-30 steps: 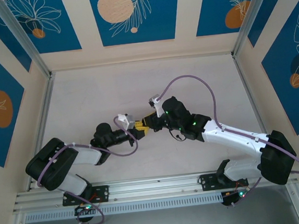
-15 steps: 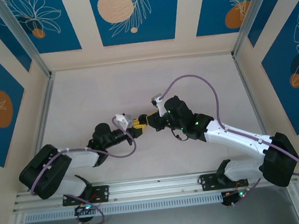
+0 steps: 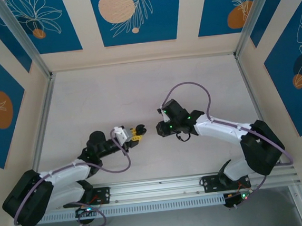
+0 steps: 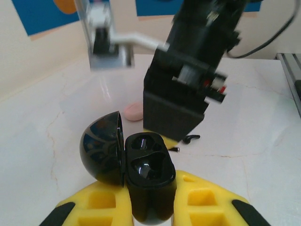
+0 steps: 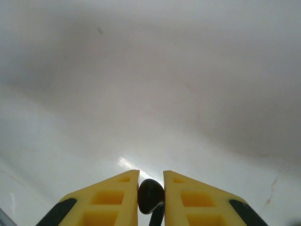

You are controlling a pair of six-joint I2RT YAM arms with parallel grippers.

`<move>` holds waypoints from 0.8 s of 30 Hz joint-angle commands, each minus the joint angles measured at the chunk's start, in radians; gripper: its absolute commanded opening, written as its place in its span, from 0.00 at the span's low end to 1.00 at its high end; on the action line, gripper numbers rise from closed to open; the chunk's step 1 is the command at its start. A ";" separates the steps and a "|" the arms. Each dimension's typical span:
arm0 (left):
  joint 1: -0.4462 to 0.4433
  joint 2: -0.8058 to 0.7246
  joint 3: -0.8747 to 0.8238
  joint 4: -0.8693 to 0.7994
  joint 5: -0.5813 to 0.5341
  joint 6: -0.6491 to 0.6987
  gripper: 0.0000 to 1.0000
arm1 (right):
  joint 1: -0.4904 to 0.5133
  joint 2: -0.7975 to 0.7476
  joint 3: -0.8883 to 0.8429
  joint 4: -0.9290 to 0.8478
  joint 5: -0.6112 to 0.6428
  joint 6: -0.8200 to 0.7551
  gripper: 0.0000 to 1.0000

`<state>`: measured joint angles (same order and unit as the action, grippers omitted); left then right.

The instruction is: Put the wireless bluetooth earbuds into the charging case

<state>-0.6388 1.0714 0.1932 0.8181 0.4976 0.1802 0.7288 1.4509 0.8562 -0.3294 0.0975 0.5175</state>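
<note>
One earbud (image 5: 150, 194) sits pinched in the right gripper (image 5: 151, 182); the left gripper (image 4: 150, 190) clamps the open case (image 4: 148, 165). Next, lower the bud to the table and let it go.

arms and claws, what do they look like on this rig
Left arm and right arm: white shells, bulky black joint housings, small green lights, and a lilac cable looping along each. Left claw and right claw: blocky yellow fingers with square recesses and black outer corners.
</note>
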 commanded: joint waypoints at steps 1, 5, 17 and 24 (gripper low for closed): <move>-0.012 -0.063 -0.032 -0.044 0.075 0.124 0.06 | -0.016 0.058 0.059 -0.095 -0.035 0.034 0.18; -0.012 -0.140 -0.037 -0.125 0.094 0.173 0.06 | -0.029 0.140 0.108 -0.171 -0.032 0.048 0.17; -0.013 -0.201 -0.040 -0.150 0.087 0.182 0.06 | -0.037 0.299 0.236 -0.380 -0.005 0.079 0.18; -0.015 -0.211 -0.040 -0.175 0.074 0.188 0.06 | -0.037 0.358 0.266 -0.436 0.001 0.076 0.20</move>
<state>-0.6403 0.8715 0.1593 0.6601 0.5606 0.3443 0.6949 1.7882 1.0924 -0.7006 0.0975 0.5777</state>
